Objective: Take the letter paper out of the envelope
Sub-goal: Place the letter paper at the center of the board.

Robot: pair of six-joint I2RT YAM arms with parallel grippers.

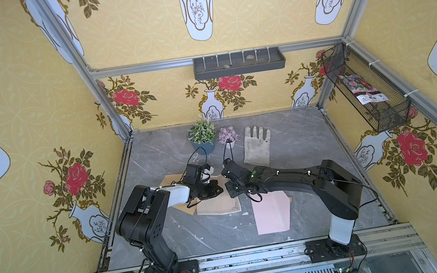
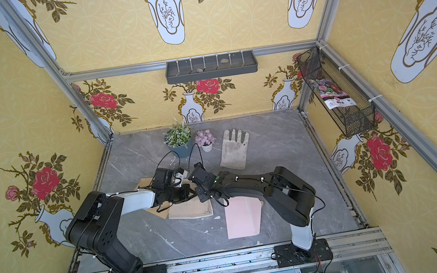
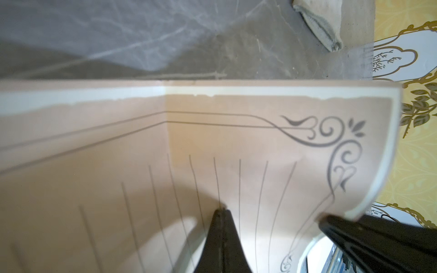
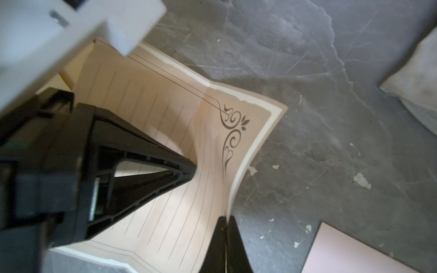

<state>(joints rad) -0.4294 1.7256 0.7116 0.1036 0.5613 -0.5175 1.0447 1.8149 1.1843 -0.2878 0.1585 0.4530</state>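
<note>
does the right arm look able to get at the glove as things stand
Probably yes: the glove lies just beyond the right arm, bare table between them. But its jaws are shut on the letter paper, so it would have to let go first.

Legible text: none. Packet (image 1: 358, 85) in the wall-hung basket (image 1: 392, 118): white label (image 1: 372, 98) with dark print, too small to read. Letter paper (image 3: 212, 141): printed ruled lines and a scroll ornament at its corner, marks only, not words.
</note>
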